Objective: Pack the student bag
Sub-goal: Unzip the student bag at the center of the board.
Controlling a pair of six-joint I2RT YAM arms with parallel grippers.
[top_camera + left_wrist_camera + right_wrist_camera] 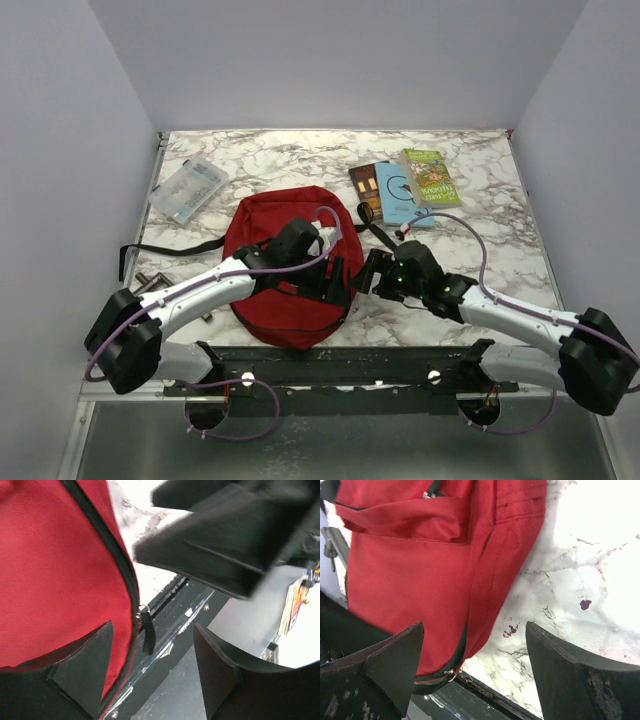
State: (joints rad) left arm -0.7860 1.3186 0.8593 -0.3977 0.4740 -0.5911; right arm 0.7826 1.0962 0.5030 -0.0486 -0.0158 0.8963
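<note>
The student bag [285,265] is a dark red backpack lying flat in the middle of the marble table [480,230], its zipper shut along the near edge. My left gripper [332,285] hovers over the bag's near right corner. In the left wrist view it [152,655] is open, with the black zipper pull [146,635] hanging free between the fingers. My right gripper [368,272] sits just right of the bag, facing it. In the right wrist view it [475,665] is open and empty above the bag's edge [420,580] and a small zipper ring [451,674].
Three books lie at the back right: a dark one [368,188], a light blue one [398,195] and a green one [430,177]. A clear plastic case [190,188] sits at the back left. A black strap [165,248] trails left of the bag, near several small dark items [150,283].
</note>
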